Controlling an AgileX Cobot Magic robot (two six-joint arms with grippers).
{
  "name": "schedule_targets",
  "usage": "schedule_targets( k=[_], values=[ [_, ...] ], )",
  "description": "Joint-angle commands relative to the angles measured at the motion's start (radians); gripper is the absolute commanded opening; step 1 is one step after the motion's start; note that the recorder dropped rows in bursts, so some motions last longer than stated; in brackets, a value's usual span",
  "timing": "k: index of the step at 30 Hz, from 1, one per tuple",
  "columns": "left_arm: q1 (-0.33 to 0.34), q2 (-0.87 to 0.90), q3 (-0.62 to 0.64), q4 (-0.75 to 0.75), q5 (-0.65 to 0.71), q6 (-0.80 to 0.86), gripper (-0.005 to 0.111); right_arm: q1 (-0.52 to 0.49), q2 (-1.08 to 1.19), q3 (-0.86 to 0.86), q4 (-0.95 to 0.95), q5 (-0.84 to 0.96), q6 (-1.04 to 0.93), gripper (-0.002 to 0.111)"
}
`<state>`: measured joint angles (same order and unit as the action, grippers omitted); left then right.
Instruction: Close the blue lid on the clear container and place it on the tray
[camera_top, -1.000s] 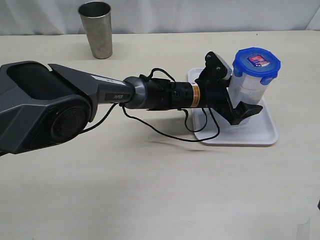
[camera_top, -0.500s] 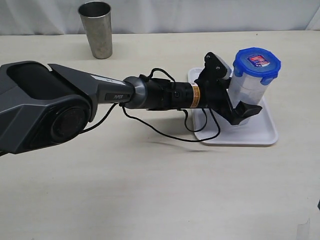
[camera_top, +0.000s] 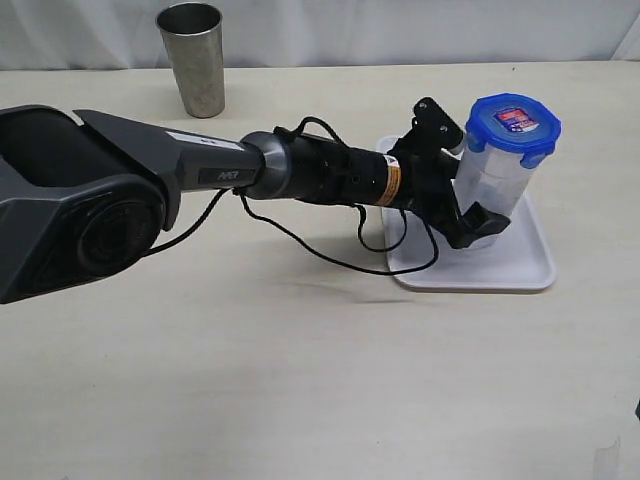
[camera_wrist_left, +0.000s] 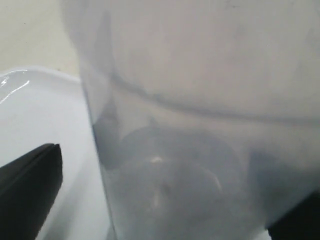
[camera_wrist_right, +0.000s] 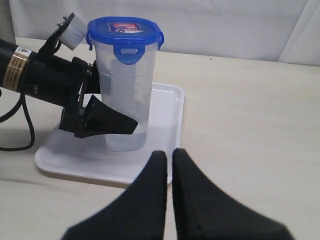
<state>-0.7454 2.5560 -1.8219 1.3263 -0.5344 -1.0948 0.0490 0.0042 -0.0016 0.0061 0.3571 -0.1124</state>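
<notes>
Blue lid (camera_top: 513, 122) is sitting clipped on the clear container (camera_top: 492, 180), standing on the tray (camera_top: 520, 265); left gripper (camera_top: 478, 200) is straddling it, jaws spread wide; right gripper (camera_wrist_right: 169, 162) is hovering pinched closed, empty.

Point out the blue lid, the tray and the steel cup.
blue lid (camera_top: 514, 122), exterior view, top face.
tray (camera_top: 522, 262), exterior view, bare floor.
steel cup (camera_top: 195, 70), exterior view, side wall.

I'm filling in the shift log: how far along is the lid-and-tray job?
Done: the round blue plastic lid sits closed on the tall clear plastic container, which stands upright on the flat white tray. In hand: the left hand straddles the container with its fingers open. Left: probably only drawing that hand away.
</notes>
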Motion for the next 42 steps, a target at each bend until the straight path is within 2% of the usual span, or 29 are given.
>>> schedule_targets(
  k=[1, 5, 10, 17, 23, 28, 32, 42],
  values=[
    [0.006, -0.037, -0.004, 0.034, 0.001, -0.042, 0.093, -0.003, -0.004, 0.002, 0.003, -0.012, -0.004, 0.004],
    [0.036, -0.041, -0.004, 0.059, -0.056, -0.082, 0.093, -0.003, -0.004, 0.002, 0.003, -0.012, -0.004, 0.004],
    [0.112, -0.043, 0.03, 0.174, -0.263, -0.131, 0.093, -0.003, -0.004, 0.002, 0.003, -0.012, -0.004, 0.004],
    [0.177, -0.043, 0.044, 0.273, -0.424, -0.144, 0.093, -0.003, -0.004, 0.002, 0.003, -0.012, -0.004, 0.004],
    [0.227, -0.043, 0.044, 0.383, -0.492, -0.203, 0.093, -0.003, -0.004, 0.002, 0.003, -0.012, -0.004, 0.004],
    [0.248, -0.046, 0.044, 0.414, -0.566, -0.22, 0.093, -0.003, -0.004, 0.002, 0.003, -0.012, -0.004, 0.004],
    [0.255, -0.073, 0.045, 0.418, -0.583, -0.316, 0.093, -0.003, -0.004, 0.002, 0.003, -0.012, -0.004, 0.004],
    [0.283, -0.185, 0.045, 0.418, -0.673, -0.349, 0.093, -0.003, -0.004, 0.002, 0.003, -0.012, -0.004, 0.004]
  ],
)
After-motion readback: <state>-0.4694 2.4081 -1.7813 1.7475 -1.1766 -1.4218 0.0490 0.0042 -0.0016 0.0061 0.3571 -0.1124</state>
